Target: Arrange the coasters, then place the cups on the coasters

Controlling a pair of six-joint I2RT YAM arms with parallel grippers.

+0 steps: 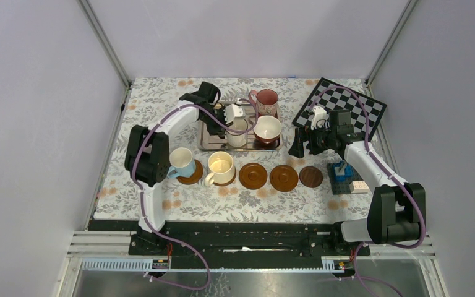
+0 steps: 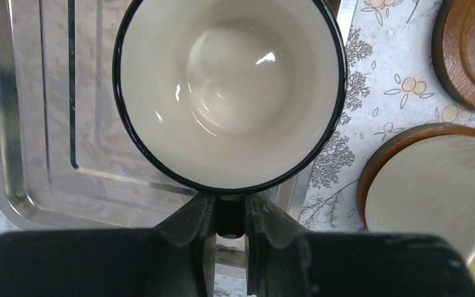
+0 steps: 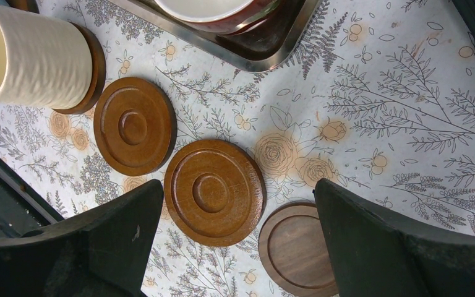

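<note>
Dark-rimmed cup [image 2: 229, 93], pale inside, is at the near edge of the tray [image 2: 37, 154], right in front of the L gripper [image 2: 229, 203]. Cup's handle is btwn the jaws, which are clamped tight on it. R gripper [image 3: 238, 189] hangs over the table w/ jaws spread wide, holding nothing. Below it, btwn its fingers, are a bare brown coaster [image 3: 213, 192] and a darker coaster [image 3: 297, 250].

Left wrist cam: the white-lined cup [image 2: 229, 93] loses its top rim to the frame edge, and whatever the left fingers [image 2: 188, 229] pinch is too dark to tell. Right wrist: dark coaster [image 3: 294, 247] runs off the bottom, cream cup [image 3: 31, 55] off the left.
</note>
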